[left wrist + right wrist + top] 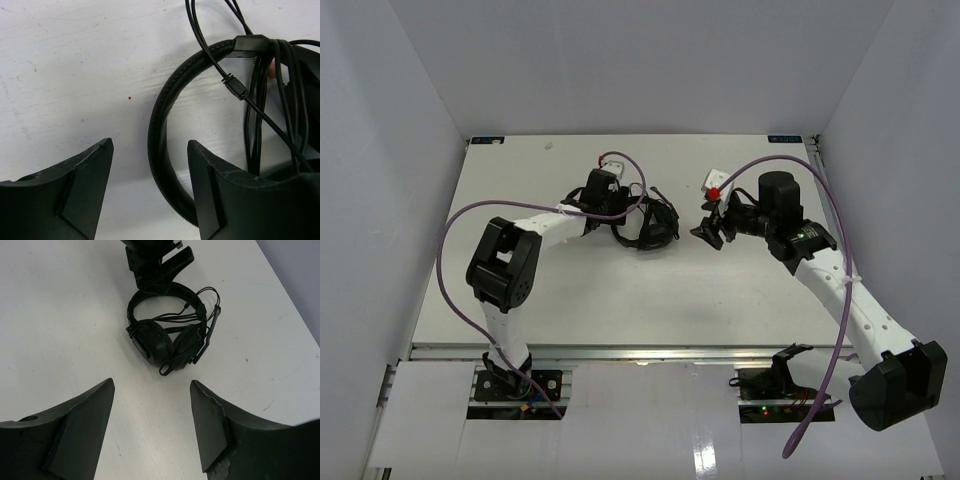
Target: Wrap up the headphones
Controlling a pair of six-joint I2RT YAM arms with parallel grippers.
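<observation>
Black headphones: where were they recorded? (R.)

They were recorded lying on the white table, in its far half near the middle, between the two grippers. The headband was turned toward the left gripper, and the two earcups were set side by side toward the right gripper. (M.)

Was the cable logged? (R.)

Several strands were seen wound across the headphones, from one side of the headband to the other. A loose loop was noted beside them, on the table. (M.)

How were the left fingers entered? (R.)

They were entered as spread apart, with nothing clasped. Part of the headband was seen between the tips. The headband's curve was overlapped by one finger in the left wrist view; whether it was touched could not be determined. A small red speck was marked on the table nearby. (M.)

And the right side? (R.)

Its fingers were likewise recorded as released and empty. The gripper was held apart from the headphones and pointed toward the earcups, with bare table in between. Purple cables were seen looped along both arms. (M.)
</observation>
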